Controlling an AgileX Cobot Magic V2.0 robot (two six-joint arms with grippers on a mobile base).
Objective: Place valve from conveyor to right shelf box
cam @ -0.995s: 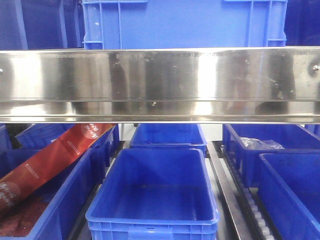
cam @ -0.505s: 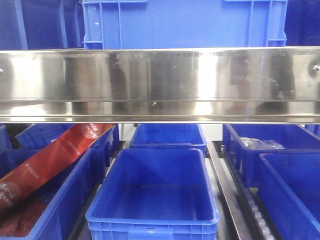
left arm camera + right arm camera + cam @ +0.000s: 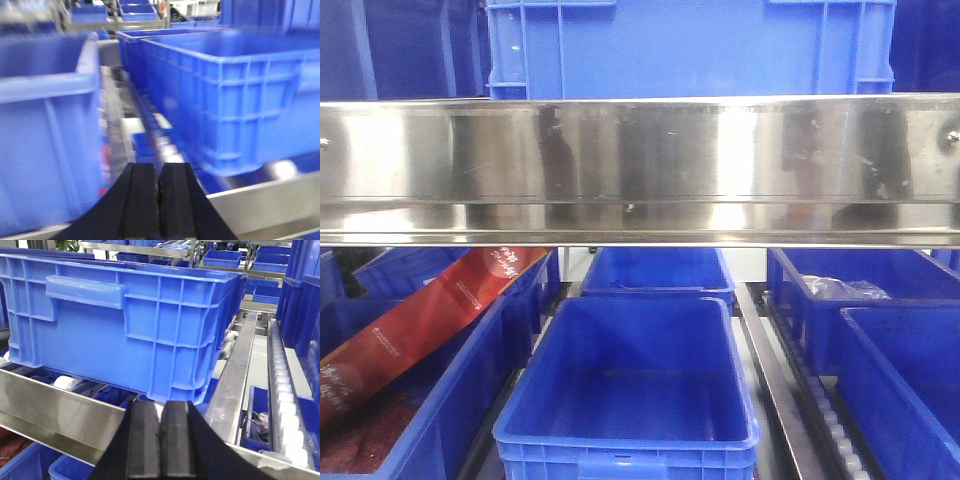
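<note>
Almost nothing is shifting since the earlier frame; the empty middle bin (image 3: 628,385) is sitting where it was. Left tool (image 3: 159,200) is pressing its pads together on nothing. Right tool (image 3: 161,440) likewise. No valve is showing, but the conveyor is.

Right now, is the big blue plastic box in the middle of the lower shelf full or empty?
Empty: the blue plastic box shows only its bare blue floor and inner walls in the front view.

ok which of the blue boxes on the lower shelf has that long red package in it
The blue box at the far left. A long red package leans diagonally across it; the middle box beside it looks empty.
</note>
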